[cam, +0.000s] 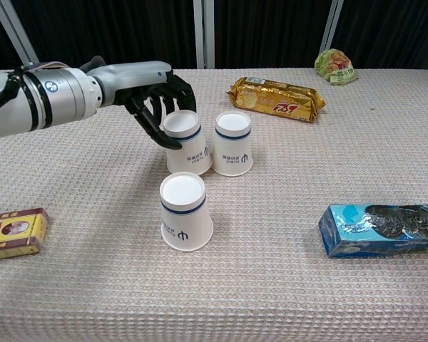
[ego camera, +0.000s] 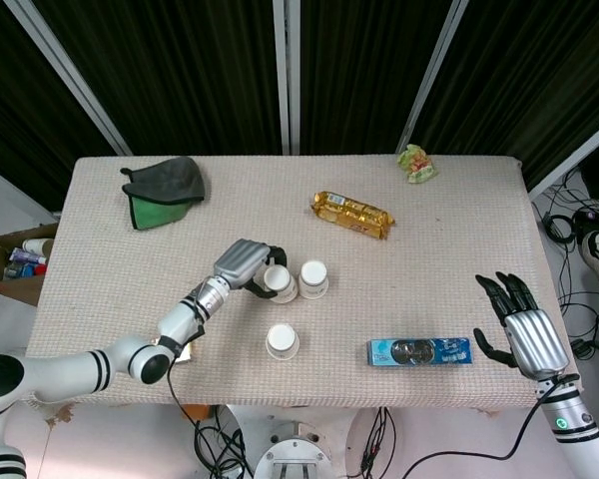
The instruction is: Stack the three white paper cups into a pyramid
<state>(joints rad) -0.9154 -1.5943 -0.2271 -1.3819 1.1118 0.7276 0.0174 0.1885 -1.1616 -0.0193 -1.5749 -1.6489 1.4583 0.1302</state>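
Three white paper cups stand upside down on the table. My left hand (ego camera: 245,264) (cam: 155,96) grips one cup (ego camera: 279,282) (cam: 185,142) from its left side, and this cup stands right beside a second cup (ego camera: 313,278) (cam: 233,143), their rims touching or nearly so. The third cup (ego camera: 283,341) (cam: 185,211) stands alone nearer the front edge. My right hand (ego camera: 520,326) hovers open at the table's front right corner, holding nothing; the chest view does not show it.
A blue cookie pack (ego camera: 420,351) (cam: 382,229) lies front right. A gold biscuit pack (ego camera: 351,214) (cam: 276,98) and a green snack bag (ego camera: 416,163) (cam: 334,66) lie at the back. A dark cloth (ego camera: 165,188) lies back left. A small box (cam: 13,233) sits front left.
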